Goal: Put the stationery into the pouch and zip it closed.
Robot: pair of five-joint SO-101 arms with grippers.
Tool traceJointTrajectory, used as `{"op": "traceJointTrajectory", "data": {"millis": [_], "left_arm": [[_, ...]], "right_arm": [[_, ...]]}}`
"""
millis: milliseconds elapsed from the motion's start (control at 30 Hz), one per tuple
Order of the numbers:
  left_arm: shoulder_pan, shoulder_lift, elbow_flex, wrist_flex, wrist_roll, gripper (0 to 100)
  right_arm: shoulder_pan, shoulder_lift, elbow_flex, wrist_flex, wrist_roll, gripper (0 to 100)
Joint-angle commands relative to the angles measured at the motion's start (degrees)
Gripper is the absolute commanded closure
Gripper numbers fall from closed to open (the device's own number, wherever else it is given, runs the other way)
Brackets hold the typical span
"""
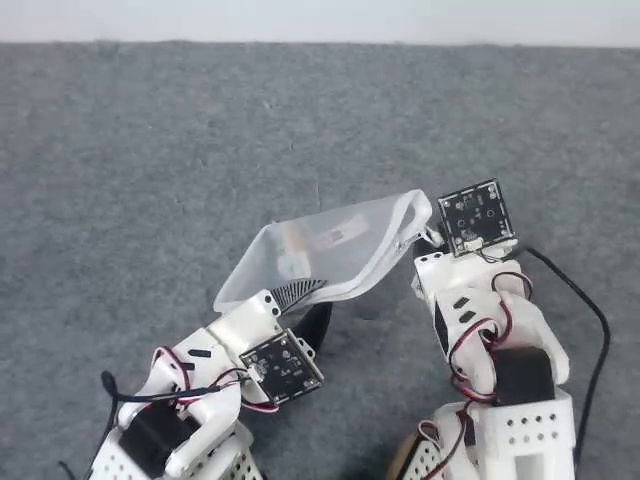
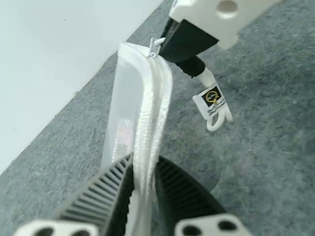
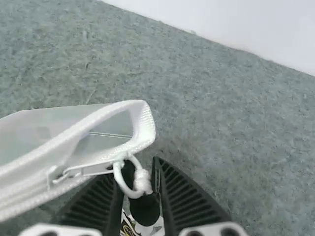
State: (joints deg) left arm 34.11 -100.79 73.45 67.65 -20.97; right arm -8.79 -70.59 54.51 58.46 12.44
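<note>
Left gripper (image 2: 143, 164) is clamped tight on the zipper edge of the pouch (image 2: 123, 108), its ribbed black fingers (image 2: 106, 189) pressed together with the white tape squeezed between them. Seen from above, that same gripper (image 1: 297, 293) has the near corner of the pouch (image 1: 330, 250). Over at the far end, the right gripper (image 1: 428, 240) sits right against the other corner. From its own wrist, the right gripper (image 3: 140, 169) is pinching the pull cord (image 3: 130, 184), whose white loop is threaded through the slider (image 3: 81, 171). The left wrist view catches that gripper (image 2: 182, 42) too, with the cord's little tag (image 2: 212, 101) dangling free below it.

So the translucent pouch (image 3: 59, 132) is stretched between the two arms, zipper side toward them, above the grey carpeted table (image 1: 150, 150). The stationery (image 1: 295, 250) is inside, showing through the plastic as pale and orange shapes. The zip looks closed from the left gripper up to the slider (image 2: 155, 44), and a short stretch of mouth past the slider gapes open at the right gripper's end.
</note>
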Motion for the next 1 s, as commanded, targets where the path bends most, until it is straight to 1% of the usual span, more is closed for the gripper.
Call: {"op": "traceJointTrajectory", "data": {"millis": [0,200,433,700,967], "left_arm": [[-1.8,-1.2,-1.4,0.8,0.2,99],[-1.8,-1.2,-1.5,1.0,0.2,99],[-1.8,-1.2,-1.5,1.0,0.3,99],[-1.8,-1.2,-1.5,1.0,0.3,99],[-1.8,-1.2,-1.5,1.0,0.3,99]], "right_arm": [[4.7,0.7,-2.9,-2.4,0.6,99.2],[5.3,7.2,-2.8,-7.8,2.0,99.2],[9.8,14.2,-2.9,-15.3,2.2,99.2],[13.6,22.2,-2.9,-20.7,4.1,99.2],[14.6,24.5,-2.9,-21.5,4.2,99.2]]}}
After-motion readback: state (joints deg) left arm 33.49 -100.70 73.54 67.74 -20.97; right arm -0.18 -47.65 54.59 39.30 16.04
